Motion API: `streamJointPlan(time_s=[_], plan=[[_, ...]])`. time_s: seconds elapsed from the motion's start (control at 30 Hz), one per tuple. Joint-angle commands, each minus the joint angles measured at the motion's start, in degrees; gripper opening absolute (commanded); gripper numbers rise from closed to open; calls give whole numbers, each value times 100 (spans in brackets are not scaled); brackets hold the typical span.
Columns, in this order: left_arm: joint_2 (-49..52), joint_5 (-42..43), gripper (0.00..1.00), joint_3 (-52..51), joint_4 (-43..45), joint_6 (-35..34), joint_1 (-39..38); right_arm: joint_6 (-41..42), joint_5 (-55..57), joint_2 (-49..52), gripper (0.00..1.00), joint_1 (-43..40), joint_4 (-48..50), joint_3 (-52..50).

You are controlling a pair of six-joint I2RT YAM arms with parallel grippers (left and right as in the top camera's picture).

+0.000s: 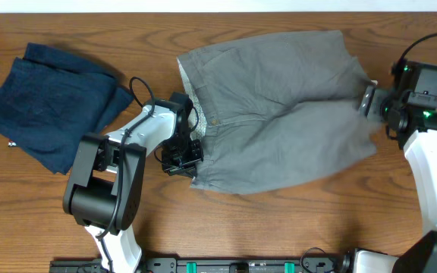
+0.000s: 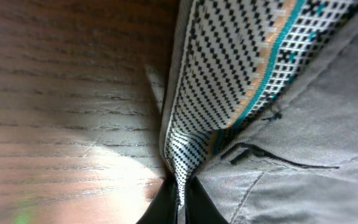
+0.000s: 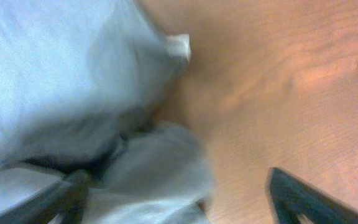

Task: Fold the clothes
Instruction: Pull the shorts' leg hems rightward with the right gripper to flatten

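Observation:
The grey shorts [image 1: 279, 106] lie spread on the wooden table, waistband to the left, leg hems to the right. My left gripper [image 1: 192, 161] is shut on the waistband near its front corner; the left wrist view shows its dark fingers [image 2: 180, 204] pinching the checked, teal-striped inner band [image 2: 229, 81]. My right gripper [image 1: 370, 98] is open at the shorts' right leg hem. In the right wrist view the fingers [image 3: 179, 193] stand wide apart, with grey cloth [image 3: 148, 168] over the left one and bare wood by the right one.
A dark navy folded garment [image 1: 48, 102] lies at the table's far left. Bare wood [image 1: 294, 220] runs along the front of the table below the shorts. A black cable [image 1: 139, 87] loops beside the left arm.

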Motion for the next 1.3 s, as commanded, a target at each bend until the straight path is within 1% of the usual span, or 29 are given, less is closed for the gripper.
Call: streamJointPlan(time_s=[0.0, 0.13, 0.27, 0.37, 0.67, 0.73, 0.8, 0.9, 0.97, 1.03, 1.07, 1.1, 1.2, 1.27], plan=[[234, -1043, 6, -131, 181, -52, 105, 424, 280, 61, 99, -63, -581, 42], [234, -1043, 6, -131, 201, -52, 105, 522, 177, 66, 99, -136, -1357, -57], [234, -1043, 6, -131, 201, -52, 103, 651, 234, 68, 92, -164, -1460, -560], [234, -1043, 6, -131, 201, -52, 105, 990, 195, 68, 92, -166, -1034, -1128], [234, -1043, 6, -131, 199, -52, 103, 977, 101, 79, 91, -168, 540, -2288], [234, -1043, 6, -131, 201, -52, 103, 975, 66, 85, 89, -168, 922, -2500], [234, -1043, 6, -131, 199, -52, 103, 977, 70, 85, 83, -168, 1182, -2684], [234, -1043, 6, -131, 197, -52, 103, 990, 70, 85, 61, -168, 1314, -2898], [234, -1040, 6, -131, 197, -52, 103, 1093, 96, 85, 43, -168, 1322, -3001], [234, -1043, 6, -131, 195, -52, 103, 1156, 133, 85, 17, -175, 1211, -3045], [234, -1040, 6, -131, 192, -52, 103, 1213, 133, 83, 6, -195, 1067, -3038], [234, -1040, 6, -131, 175, -50, 105, 1338, 133, 66, 1, -234, 787, -3012], [234, -1043, 6, -131, 107, -48, 105, 2004, 98, -26, 1, -422, -442, -2839], [234, -1043, 6, -131, 90, -48, 105, 2173, -76, -103, 1, -562, -960, -2697]])
